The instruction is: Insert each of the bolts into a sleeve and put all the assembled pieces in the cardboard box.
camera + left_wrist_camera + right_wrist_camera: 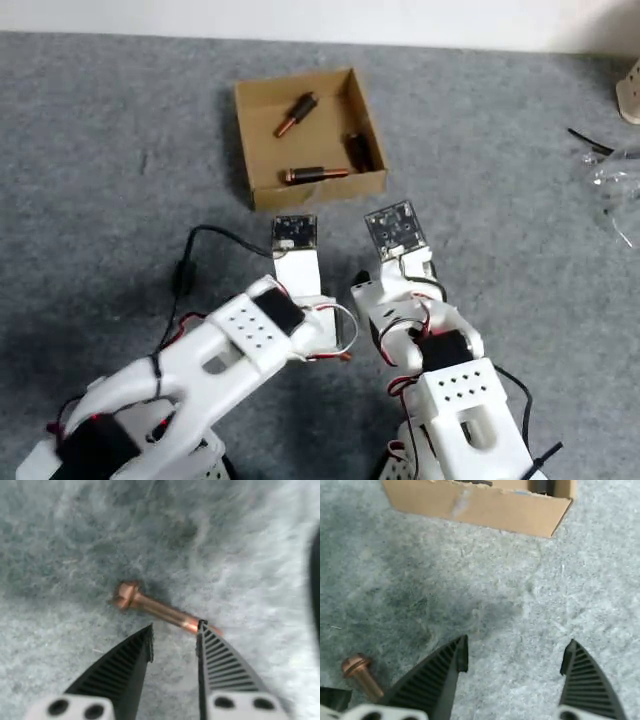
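Note:
A copper bolt point(152, 607) lies on the grey carpet just beyond my left gripper point(175, 629). That gripper is open, and one fingertip point(202, 627) sits at the bolt's threaded end. My right gripper point(516, 649) hangs open and wide over bare carpet, with the same bolt point(360, 675) off to its side. The cardboard box point(262, 186) stands just ahead of both arms, and its front wall point(470, 502) is close to the right gripper. Inside it lie three dark sleeves with copper bolts in them point(296, 113), point(317, 174), point(358, 150).
The left arm point(250, 335) and the right arm point(420, 330) stand side by side near the front edge. A black cable point(195, 245) loops to the left arm's side. Loose wires and clear plastic point(610, 170) lie at the far right.

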Available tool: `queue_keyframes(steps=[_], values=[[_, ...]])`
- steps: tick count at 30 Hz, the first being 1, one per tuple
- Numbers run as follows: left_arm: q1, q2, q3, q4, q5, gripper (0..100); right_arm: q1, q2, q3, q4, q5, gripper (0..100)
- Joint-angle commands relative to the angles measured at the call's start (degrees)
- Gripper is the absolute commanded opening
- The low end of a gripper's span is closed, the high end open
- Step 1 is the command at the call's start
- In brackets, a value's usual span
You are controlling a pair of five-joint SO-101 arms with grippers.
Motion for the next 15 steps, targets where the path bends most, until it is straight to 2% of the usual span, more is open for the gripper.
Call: queue_keyframes(steps=[1,5,7,15], values=[[0.22,7.60,-5.23,-0.62,0.44,14,0.75,-1.10,-0.31,-1.71,-0.44,28.1],[0.31,15.16,-14.29,6.59,7.12,14,0.75,-1.19,-0.31,-1.71,-0.44,28.1],[0.13,17.63,-18.86,10.29,7.74,14,0.75,-1.19,-0.31,-1.71,-0.44,28.1],[-1.71,23.96,-25.19,10.90,8.00,14,0.75,-1.19,-0.31,-1.71,-0.44,28.1]])
